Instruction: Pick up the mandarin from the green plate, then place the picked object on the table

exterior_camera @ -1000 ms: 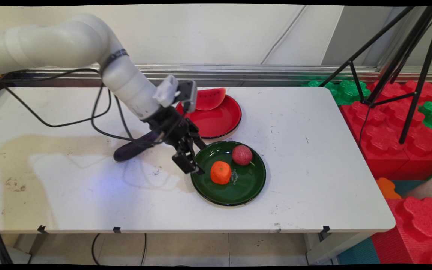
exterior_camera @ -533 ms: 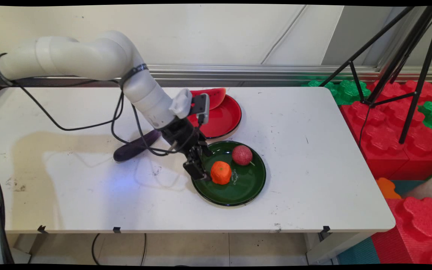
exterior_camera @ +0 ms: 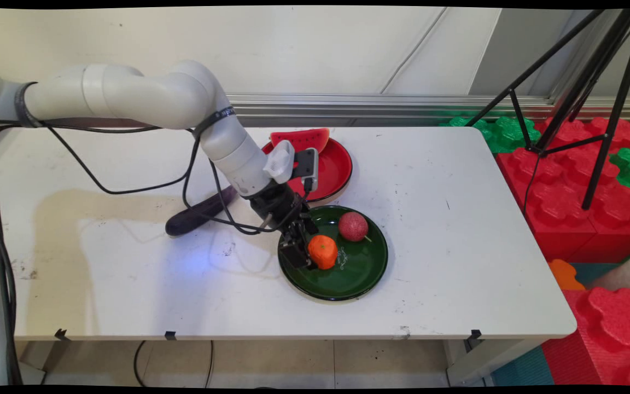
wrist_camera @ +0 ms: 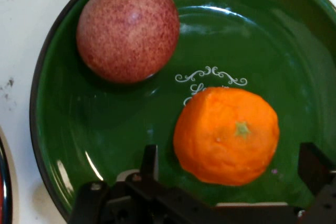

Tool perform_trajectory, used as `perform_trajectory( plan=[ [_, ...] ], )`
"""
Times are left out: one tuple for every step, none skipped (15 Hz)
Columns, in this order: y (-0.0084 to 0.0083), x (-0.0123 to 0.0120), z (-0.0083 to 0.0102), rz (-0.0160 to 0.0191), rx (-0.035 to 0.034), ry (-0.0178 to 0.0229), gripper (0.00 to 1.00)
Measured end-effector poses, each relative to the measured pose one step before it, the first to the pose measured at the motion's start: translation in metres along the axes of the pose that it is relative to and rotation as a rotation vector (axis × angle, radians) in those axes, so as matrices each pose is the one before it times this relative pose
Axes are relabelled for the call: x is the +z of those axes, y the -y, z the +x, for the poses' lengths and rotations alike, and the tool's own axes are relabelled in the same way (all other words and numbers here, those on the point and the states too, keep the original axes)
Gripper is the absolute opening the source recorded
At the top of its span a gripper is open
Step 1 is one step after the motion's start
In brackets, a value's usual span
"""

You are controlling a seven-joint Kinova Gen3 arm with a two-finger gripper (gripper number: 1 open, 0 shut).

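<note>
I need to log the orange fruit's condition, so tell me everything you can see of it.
The orange is a round, bright orange fruit with a rough, dimpled skin and a small green stem scar facing up. It looks whole. It sits on the green plate, apart from the speckled red fruit. The open claw straddles it, one finger on either side; contact can't be told.

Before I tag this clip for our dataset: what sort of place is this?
Probably a robot lab or test room: a tripod, foam blocks on the floor, and toy fruit on plates on a scuffed table.
</note>
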Motion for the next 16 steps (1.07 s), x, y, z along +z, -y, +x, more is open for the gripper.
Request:
perform_trajectory(
  plan=[
    [0.00061, 0.00187, 0.00068, 0.00078, 0.00061, 0.00044, 1.00],
    [0.00080, 0.00265, 0.00096, 0.00084, 0.00080, 0.00047, 1.00],
    [0.00050, 0.00163, 0.00077, 0.00052, 0.00075, -0.00014, 1.00],
    [0.00067, 0.00230, 0.00091, 0.00066, 0.00079, 0.00024, 1.00],
    [0.00043, 0.00134, 0.00057, 0.00070, 0.00050, -0.00028, 1.00],
    [0.00056, 0.00192, 0.00090, 0.00051, 0.00101, -0.00035, 1.00],
    [0.00033, 0.00116, 0.00064, 0.00028, 0.00090, -0.00045, 1.00],
    [0.00043, 0.00157, 0.00091, 0.00026, 0.00122, -0.00091, 1.00],
    [0.00027, 0.00096, 0.00060, 0.00040, 0.00111, -0.00048, 1.00],
    [0.00035, 0.00121, 0.00076, 0.00040, 0.00111, -0.00077, 1.00],
    [0.00026, 0.00111, 0.00079, 0.00052, 0.00121, -0.00145, 0.00],
    [0.00019, 0.00105, 0.00071, -0.00019, 0.00055, -0.00056, 0.00],
    [0.00008, 0.00057, 0.00058, 0.00032, 0.00015, -0.00093, 0.00],
    [-0.00002, 0.00029, 0.00013, 0.00021, -0.00016, 0.00006, 0.00],
    [-0.00002, 0.00046, 0.00028, -0.00015, -0.00014, -0.00012, 0.00],
    [-0.00011, 0.00008, -0.00004, 0.00009, -0.00030, 0.00007, 0.00]
  ],
)
